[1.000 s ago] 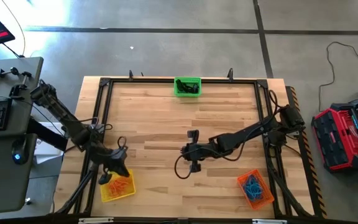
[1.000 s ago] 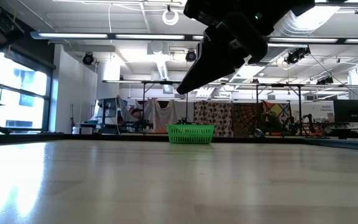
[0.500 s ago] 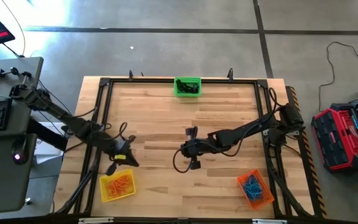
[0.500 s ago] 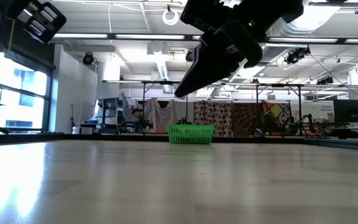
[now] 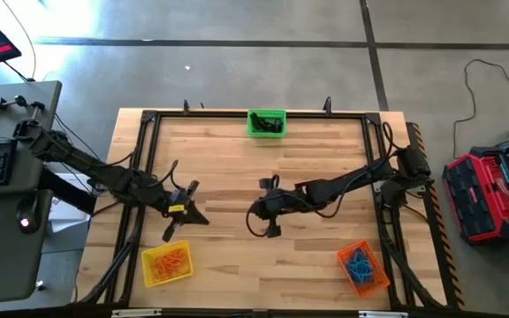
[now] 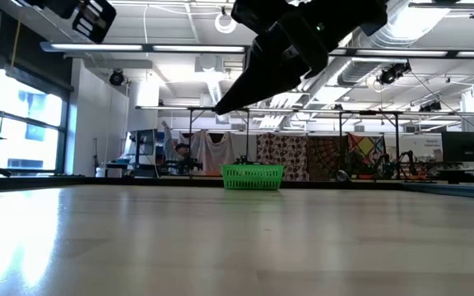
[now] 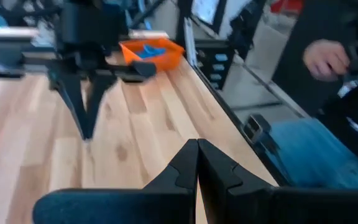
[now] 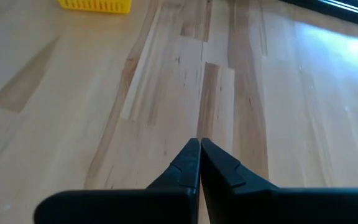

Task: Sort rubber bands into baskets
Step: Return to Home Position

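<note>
Three baskets stand on the wooden table. The green basket at the far edge holds black rubber bands. The yellow basket at the near left holds orange ones. The orange basket at the near right holds blue ones. My left gripper hovers shut and empty above the table, just beyond the yellow basket. My right gripper hangs shut and empty over the table's middle, slanting down, its tip well above the wood. Between the baskets I see no loose band on the table.
A black metal frame runs around the table's edges. Black cables loop under the right arm. Beyond the table's near edge, a person's hand shows in the left wrist view. Bare wood lies between the baskets.
My left gripper has swung away from over the yellow basket toward the table's middle, rising a little and rolling about its own axis. My right gripper has drifted slightly toward the table's left edge. The baskets have stayed put.
</note>
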`<act>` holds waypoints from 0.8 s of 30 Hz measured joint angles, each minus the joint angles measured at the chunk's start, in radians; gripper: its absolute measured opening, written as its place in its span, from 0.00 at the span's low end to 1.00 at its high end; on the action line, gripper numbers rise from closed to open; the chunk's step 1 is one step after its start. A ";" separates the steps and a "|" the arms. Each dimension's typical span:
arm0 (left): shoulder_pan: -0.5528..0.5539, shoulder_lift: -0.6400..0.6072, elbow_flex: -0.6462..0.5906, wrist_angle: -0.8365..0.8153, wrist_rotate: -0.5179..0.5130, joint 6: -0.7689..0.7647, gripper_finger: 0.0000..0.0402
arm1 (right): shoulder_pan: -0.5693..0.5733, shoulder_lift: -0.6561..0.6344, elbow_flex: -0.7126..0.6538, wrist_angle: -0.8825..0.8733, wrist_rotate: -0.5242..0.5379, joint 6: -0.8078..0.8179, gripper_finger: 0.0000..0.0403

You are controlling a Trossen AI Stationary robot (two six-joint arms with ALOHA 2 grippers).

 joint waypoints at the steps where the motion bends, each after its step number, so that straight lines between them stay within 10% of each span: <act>1: 0.007 0.006 -0.008 0.028 -0.008 0.001 0.00 | -0.005 0.000 0.000 0.006 -0.008 0.000 0.00; 14: 0.051 0.016 -0.183 0.359 0.014 0.040 0.00 | -0.024 0.000 -0.010 0.101 -0.020 -0.023 0.00; 24: 0.099 -0.067 -0.192 0.330 0.058 0.078 0.00 | -0.043 -0.110 -0.308 0.452 -0.107 0.047 0.00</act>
